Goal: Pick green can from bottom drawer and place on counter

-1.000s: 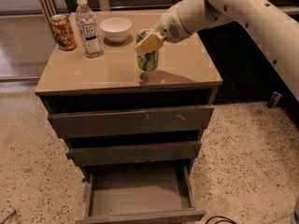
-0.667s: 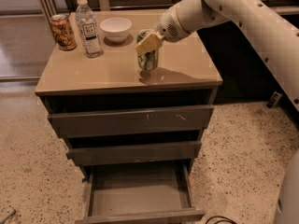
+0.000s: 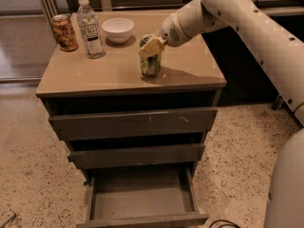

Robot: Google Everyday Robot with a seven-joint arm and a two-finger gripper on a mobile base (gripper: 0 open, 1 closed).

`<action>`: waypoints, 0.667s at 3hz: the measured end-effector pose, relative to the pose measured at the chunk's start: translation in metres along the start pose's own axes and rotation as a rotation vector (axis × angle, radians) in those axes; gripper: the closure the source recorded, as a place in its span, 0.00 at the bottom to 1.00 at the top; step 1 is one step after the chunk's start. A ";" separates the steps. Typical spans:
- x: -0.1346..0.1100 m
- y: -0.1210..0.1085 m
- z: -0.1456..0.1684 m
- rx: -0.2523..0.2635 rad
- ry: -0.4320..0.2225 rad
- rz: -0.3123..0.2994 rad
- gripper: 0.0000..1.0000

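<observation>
I see the gripper (image 3: pixel 152 46) at the top of the green can (image 3: pixel 150 65), which stands upright on the counter (image 3: pixel 109 72), right of centre. The gripper covers the can's upper side, so I cannot tell whether it grips or is loose. The can's pale markings are unreadable. The white arm (image 3: pixel 247 23) runs off the right edge. Far left stand a brown-orange can (image 3: pixel 64 32), a labelled water bottle (image 3: pixel 90 30) (print illegible) and a white bowl (image 3: pixel 118 30). The bottom drawer (image 3: pixel 142 198) is pulled out, its front partly cut off.
</observation>
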State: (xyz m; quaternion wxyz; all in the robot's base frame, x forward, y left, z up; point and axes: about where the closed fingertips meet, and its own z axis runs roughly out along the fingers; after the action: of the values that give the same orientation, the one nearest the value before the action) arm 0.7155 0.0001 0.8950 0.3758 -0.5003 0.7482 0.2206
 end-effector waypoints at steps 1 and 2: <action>0.008 -0.001 0.009 -0.009 -0.004 0.021 1.00; 0.009 -0.001 0.010 -0.010 -0.004 0.022 0.84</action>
State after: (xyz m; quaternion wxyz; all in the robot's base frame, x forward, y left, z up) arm 0.7182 0.0015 0.8821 0.3724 -0.4932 0.7519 0.2296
